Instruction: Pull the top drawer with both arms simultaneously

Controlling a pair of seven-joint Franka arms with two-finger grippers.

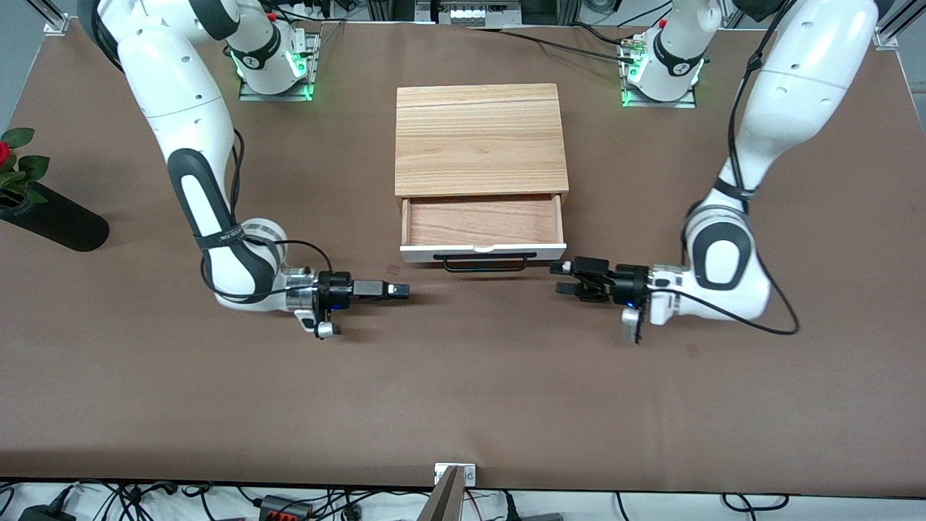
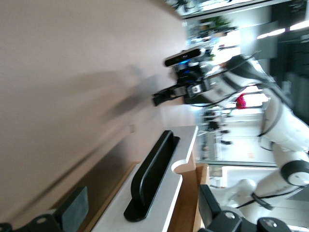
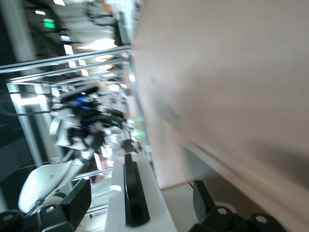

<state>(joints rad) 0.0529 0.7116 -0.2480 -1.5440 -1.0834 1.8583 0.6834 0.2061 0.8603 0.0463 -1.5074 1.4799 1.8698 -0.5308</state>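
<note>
White-fronted top drawer (image 1: 483,251) open, smooth reddish wood inside, thin black handle (image 1: 485,261)

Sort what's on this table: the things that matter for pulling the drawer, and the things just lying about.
For the job:
- top drawer, partly open
- its black bar handle
- left pincer, open, beside the handle
- right pincer, beside the handle

Lying about:
- cabinet's wooden top board
- black vase with rose, at the right arm's end
</note>
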